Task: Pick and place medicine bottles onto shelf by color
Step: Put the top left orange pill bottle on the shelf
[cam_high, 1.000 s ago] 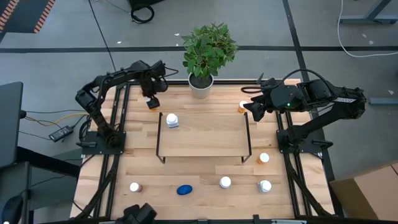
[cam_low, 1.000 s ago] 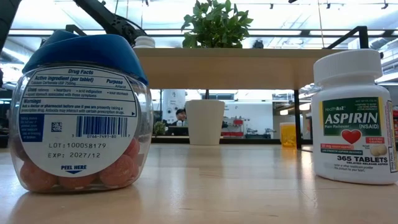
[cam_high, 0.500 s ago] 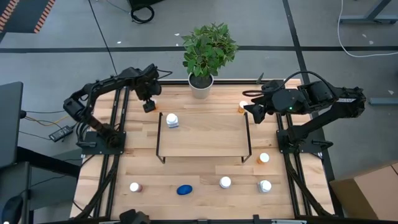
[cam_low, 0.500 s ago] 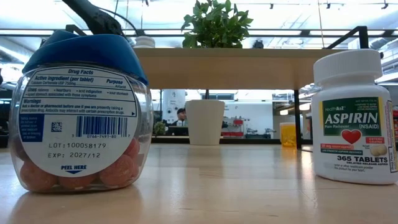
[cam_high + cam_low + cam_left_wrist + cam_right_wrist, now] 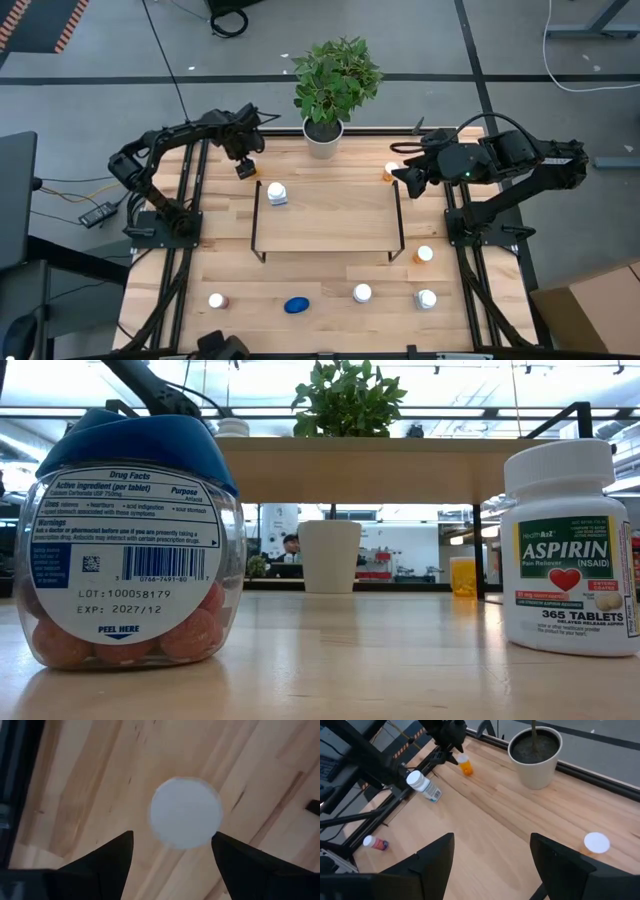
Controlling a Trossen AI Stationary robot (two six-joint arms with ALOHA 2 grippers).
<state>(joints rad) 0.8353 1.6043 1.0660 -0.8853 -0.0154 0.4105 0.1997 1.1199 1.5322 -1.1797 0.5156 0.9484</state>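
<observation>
Eight medicine bottles counted from the high view. One white-capped bottle [image 5: 277, 193] stands on the shelf [image 5: 330, 232], at its far-left corner. One orange bottle [image 5: 244, 171] sits on the table [image 5: 330, 272] just off that corner, under the left gripper [image 5: 244, 166]. The left wrist view looks straight down on this bottle's white cap, both fingers spread to either side, jaws released and not touching it.

One orange bottle [image 5: 391, 171] stands near the table's far-right edge, just beside the right gripper [image 5: 408, 176] — jaws parted, nothing between them. Another orange bottle [image 5: 425, 254] stands off the shelf's near-right corner.

Along the table's near edge, four: a reddish bottle [image 5: 216, 300], a blue oval bottle [image 5: 295, 305], an aspirin bottle [image 5: 362, 293], a clear white-capped bottle [image 5: 427, 298].

One potted plant [image 5: 331, 85] at the far edge, centre.
</observation>
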